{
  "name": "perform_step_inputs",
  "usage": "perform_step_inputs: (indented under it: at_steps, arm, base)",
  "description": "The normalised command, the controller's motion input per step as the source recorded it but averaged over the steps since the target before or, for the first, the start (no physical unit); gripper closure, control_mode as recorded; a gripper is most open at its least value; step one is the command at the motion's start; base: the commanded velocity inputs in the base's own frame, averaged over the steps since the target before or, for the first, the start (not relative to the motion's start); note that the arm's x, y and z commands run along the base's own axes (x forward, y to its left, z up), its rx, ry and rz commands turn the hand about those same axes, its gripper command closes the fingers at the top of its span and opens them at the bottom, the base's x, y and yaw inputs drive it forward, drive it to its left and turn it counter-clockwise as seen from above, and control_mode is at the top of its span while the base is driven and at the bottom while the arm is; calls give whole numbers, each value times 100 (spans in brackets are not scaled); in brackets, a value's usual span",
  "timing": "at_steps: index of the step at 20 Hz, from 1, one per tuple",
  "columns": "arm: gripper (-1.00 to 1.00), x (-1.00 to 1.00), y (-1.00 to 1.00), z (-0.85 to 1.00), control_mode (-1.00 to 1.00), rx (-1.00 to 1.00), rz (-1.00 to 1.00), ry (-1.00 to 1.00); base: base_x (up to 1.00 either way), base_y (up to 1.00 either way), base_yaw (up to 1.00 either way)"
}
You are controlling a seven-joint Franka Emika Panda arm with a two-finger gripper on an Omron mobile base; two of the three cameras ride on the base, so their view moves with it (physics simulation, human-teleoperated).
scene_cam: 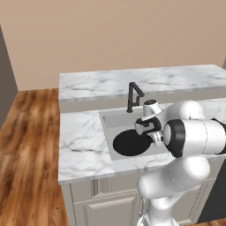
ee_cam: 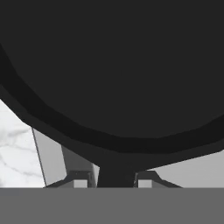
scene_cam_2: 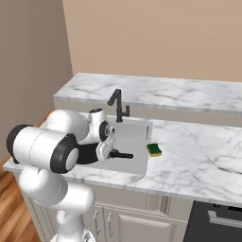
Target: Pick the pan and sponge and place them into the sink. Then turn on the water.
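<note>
In the left base view, the bare marble desk (scene_cam: 81, 141) fills the left of the frame; to its right lies the sink (scene_cam: 112, 121), a grey recessed basin. The pan (scene_cam: 131, 143) hangs over the basin's lower middle, its black disc level and close to the floor, probably so it can be let go flat rather than dropped. Behind it, at upper centre, the black faucet (scene_cam: 133, 95) stands at the basin's back rim, with no stream running from it. Right of the pan the end effector (scene_cam: 152, 132) is clamped tight on the pan's handle; the hand view confirms it, with the handle (ee_cam: 116, 173) pinched between the two finger tips and the pan's open inside above.

In the right base view the arm is at the left, the pan's handle (scene_cam_2: 124, 155) pokes out to the right over the basin, and the sponge (scene_cam_2: 154, 150) sits on the desk just beside the sink's right rim, untouched and well placed for a short carry.

Room looks tight: the pan's rim is near the front wall of the basin, and the faucet sits close behind the wrist, so lifting straight up after release seems safest. The desk to the right of the sponge is open.
</note>
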Motion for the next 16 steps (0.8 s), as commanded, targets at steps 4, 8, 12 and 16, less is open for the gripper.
perform_step_inputs:
  at_steps: [4,8,12,16]
  arm:
    - [100,0,21,-7,-100,0,0,-13]
    - [100,0,14,-12,-100,0,0,-15]
    - [100,9,1,-12,-100,0,0,-15]
    - [100,12,-7,-1,-100,0,0,-12]
  base:
    - [0,0,0]
    - [0,0,0]
    - [0,0,0]
    - [0,0,0]
